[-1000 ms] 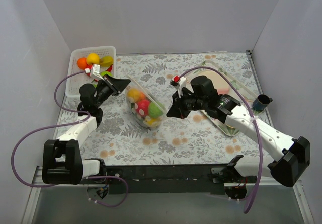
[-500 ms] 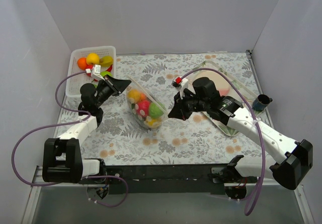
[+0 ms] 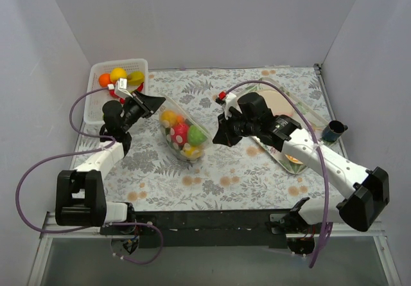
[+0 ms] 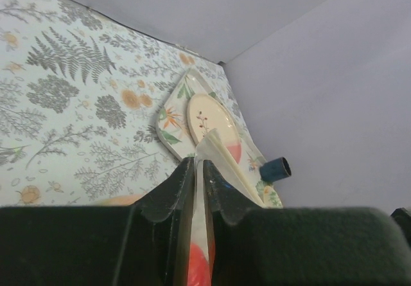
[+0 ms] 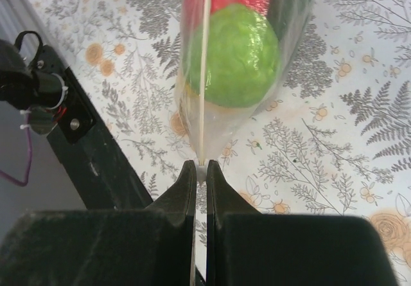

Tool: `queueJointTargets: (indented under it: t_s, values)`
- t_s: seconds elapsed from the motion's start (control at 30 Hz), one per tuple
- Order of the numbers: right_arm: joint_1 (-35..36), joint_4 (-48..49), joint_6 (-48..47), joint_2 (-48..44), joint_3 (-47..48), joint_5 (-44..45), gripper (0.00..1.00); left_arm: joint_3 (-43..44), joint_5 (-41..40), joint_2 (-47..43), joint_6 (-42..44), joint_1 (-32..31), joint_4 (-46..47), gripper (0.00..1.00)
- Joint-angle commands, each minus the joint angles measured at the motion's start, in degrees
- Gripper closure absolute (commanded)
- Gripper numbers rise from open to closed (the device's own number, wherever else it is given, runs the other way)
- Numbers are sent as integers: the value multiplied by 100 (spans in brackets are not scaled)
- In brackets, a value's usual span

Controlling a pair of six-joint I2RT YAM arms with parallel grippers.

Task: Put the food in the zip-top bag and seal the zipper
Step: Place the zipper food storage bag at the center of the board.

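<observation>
Pinching the zipper (image 5: 203, 106) taut: my left gripper (image 3: 159, 101) at nine o'clock, right gripper (image 3: 216, 138) at three, only the right clamped on it, the left opening; I'd slide slowly.

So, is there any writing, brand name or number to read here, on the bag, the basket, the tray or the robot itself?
None: no view shows a readable word, number or sign.
The zip-top bag and basket show no lettering.
The tablecloth and tray bear only flowers and leaves.
Any labels on the robot arms are too small to tell.
</observation>
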Motion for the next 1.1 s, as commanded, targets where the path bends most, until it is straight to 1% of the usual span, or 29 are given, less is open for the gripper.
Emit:
queueJointTargets:
  t_s: [0.0,0.03,0.07,0.13,0.17,0.2,0.27,0.33,0.4,0.43,0.47,0.53,0.57,0.63,0.73,0.77,0.83,0.87,0.9,0.93,0.97,1.0,1.03,1.07]
  values:
    - [-122,-215,187,506,600,780,99,431,-478,128,13,79,-263,87]
    - [-175,-197,195,612,670,824,99,580,-478,172,13,79,-298,84]
    - [-315,-206,213,726,758,885,99,660,-461,234,21,79,-403,71]
    - [-430,-215,222,1069,1039,947,99,862,-487,445,56,79,-544,59]
    - [-552,-197,222,1201,1127,956,99,1037,-505,515,56,88,-675,38]
    - [-597,-197,222,1446,1250,1035,99,1117,-531,620,74,79,-746,32]
    - [-763,-171,178,1737,1558,1167,99,1327,-549,700,118,79,-904,29]
    - [-869,-258,160,2203,1925,1211,99,1477,-619,744,153,79,-1062,17]
    - [-992,-180,178,2553,2085,1159,98,1644,-680,735,127,70,-1352,2]
    - [-1019,-171,178,2669,2182,1158,94,1680,-759,692,83,62,-1440,2]
    - [-1097,-170,178,2792,2383,1141,87,1697,-838,665,-100,53,-1650,2]
    - [-1168,-179,169,3108,2604,1132,82,1724,-926,595,-189,9,-1880,2]
    - [-1177,-171,152,3205,2796,1132,77,1733,-1153,490,-190,-17,-2185,2]
    - [-1204,-197,152,3495,2973,1141,75,1768,-1365,384,-163,-132,-2564,2]
    - [-1221,-214,160,3785,3263,1211,62,1794,-1629,147,-5,-298,-3188,2]
    - [-1221,-223,160,3838,3307,1263,51,1812,-1708,86,21,-351,-3547,2]
    - [-1282,-241,213,3935,3387,1360,41,1847,-1911,-125,21,-527,-3970,2]
    - [-1309,-232,248,3944,3396,1361,34,1864,-1955,-213,56,-606,-4268,2]
    - [-1344,-232,292,3892,3378,1369,27,1882,-2173,-371,109,-789,-4428,2]
    - [-1370,-206,371,3839,3352,1430,25,1926,-2375,-459,187,-887,-4629,2]
    - [-1371,-206,380,3769,3326,1483,15,2013,-2464,-538,249,-975,-4971,2]
    - [-1371,-206,398,3595,3291,1536,13,2049,-2543,-617,302,-1097,-5131,2]
    - [-1379,-197,459,3488,3142,1649,2,2075,-2727,-766,372,-1142,-5289,2]
    - [-1371,-162,494,3357,3054,1729,1,2128,-2807,-837,451,-1169,-5587,2]
